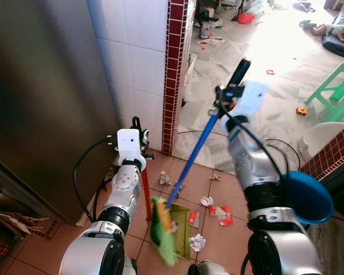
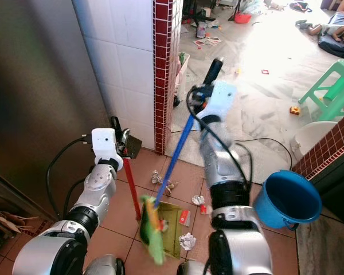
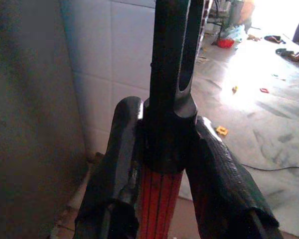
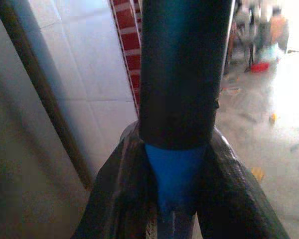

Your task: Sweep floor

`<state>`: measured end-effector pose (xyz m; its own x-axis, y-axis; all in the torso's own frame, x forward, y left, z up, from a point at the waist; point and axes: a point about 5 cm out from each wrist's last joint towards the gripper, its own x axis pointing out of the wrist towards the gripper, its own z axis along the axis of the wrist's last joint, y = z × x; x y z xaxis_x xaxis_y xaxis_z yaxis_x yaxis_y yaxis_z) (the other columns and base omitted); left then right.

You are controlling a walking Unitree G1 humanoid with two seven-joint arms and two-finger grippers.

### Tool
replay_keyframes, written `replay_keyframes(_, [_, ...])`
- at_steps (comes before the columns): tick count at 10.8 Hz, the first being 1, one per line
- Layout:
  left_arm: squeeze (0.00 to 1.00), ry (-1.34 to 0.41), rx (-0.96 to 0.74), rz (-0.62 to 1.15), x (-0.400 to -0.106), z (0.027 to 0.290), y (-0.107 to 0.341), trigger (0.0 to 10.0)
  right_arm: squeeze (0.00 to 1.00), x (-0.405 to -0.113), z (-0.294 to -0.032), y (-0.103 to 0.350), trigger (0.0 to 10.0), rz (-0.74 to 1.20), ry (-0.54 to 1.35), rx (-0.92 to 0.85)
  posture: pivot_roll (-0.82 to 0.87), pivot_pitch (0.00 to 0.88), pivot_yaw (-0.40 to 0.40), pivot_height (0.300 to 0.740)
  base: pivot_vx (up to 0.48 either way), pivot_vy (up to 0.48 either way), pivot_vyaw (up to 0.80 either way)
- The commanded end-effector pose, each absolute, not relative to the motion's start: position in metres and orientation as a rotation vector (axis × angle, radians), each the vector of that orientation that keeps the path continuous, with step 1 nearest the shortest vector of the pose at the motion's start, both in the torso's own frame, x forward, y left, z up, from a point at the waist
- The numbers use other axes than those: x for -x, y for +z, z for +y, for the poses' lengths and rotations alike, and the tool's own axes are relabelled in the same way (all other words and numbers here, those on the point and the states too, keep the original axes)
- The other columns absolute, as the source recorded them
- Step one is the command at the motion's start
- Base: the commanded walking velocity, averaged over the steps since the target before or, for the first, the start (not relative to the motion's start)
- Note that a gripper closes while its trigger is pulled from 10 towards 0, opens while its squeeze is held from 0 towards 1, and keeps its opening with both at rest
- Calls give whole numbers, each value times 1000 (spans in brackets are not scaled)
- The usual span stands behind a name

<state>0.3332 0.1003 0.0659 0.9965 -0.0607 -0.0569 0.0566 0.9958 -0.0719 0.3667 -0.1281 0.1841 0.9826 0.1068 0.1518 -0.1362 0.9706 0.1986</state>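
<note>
The right gripper [image 1: 225, 102] is closed around the blue handle of a broom [image 1: 190, 163], just below its black grip end, and the handle slants down to the green bristles [image 1: 162, 229], which are blurred over a yellow-green dustpan [image 1: 182, 229] lying on the terracotta tiled floor [image 1: 229, 238]. The left gripper [image 1: 139, 127] is clamped on the black top of the dustpan's red handle [image 1: 145, 195], which stands nearly upright beside the left arm. Crumpled paper [image 1: 197, 242] lies just beside the dustpan, with another ball [image 1: 206, 201] and red wrappers [image 1: 222, 214] near it, and more scraps [image 1: 164, 179] closer to the wall. A steel cabinet [image 1: 40, 103] stands close on the robot's left, and a white tiled wall with a dark red tile edge [image 1: 173, 69] rises right behind the grippers. A blue bucket [image 1: 307, 197] sits near the right arm, beside an upright red tiled wall edge. Beyond, on the bright grey floor, stand a green stool [image 1: 338, 91] and scattered small toys [image 1: 301, 110], with a cable [image 1: 275, 143] running across.
</note>
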Motion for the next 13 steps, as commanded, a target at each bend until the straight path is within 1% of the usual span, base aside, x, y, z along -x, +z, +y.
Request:
replay_keyframes(1, [0, -37, 82, 88, -331, 100, 60, 10000, 0, -362, -130, 214, 10000, -293, 156, -117, -85, 15, -46, 740, 0, 0, 0])
replay_keyframes(3, [0, -52, 51, 96, -331, 100, 60, 10000, 0, -356, -139, 220, 10000, -361, 159, 15, -90, 13, -43, 740, 0, 0, 0])
replay_keyframes(4, [0, -69, 40, 93, -331, 98, 60, 10000, 0, -353, -149, 212, 10000, -362, 124, 125, -87, 10, -42, 740, 0, 0, 0])
replay_keyframes(5, [0, -74, 39, 95, -331, 98, 60, 10000, 0, -353, -157, 202, 10000, -331, 78, 199, -85, 8, -42, 740, 0, 0, 0])
replay_keyframes(6, [0, -75, 36, 98, -331, 98, 60, 10000, 0, -352, -167, 182, 10000, -255, -7, 288, -83, 5, -41, 740, 0, 0, 0])
replay_keyframes(7, [0, -75, 34, 101, -332, 98, 60, 10000, 0, -352, -171, 168, 10000, -200, -40, 310, -77, 1, -40, 740, 0, 0, 0])
replay_keyframes(8, [0, -74, 31, 103, -332, 98, 60, 10000, 0, -350, -171, 152, 10000, -140, -45, 305, -78, 0, -39, 740, 0, 0, 0])
replay_keyframes(9, [0, -76, 30, 105, -332, 98, 59, 10000, 0, -349, -167, 132, 10000, -38, -66, 192, -76, 0, -39, 740, 0, 0, 0])
replay_keyframes(12, [0, -86, 43, 116, -332, 98, 58, 10000, 0, -352, -145, 124, 10000, 3, -57, 32, -71, 0, -38, 740, 0, 0, 0])
replay_keyframes(13, [0, -89, 54, 122, -331, 96, 57, 10000, 0, -356, -137, 131, 10000, -16, -43, -69, -68, 0, -40, 740, 0, 0, 0])
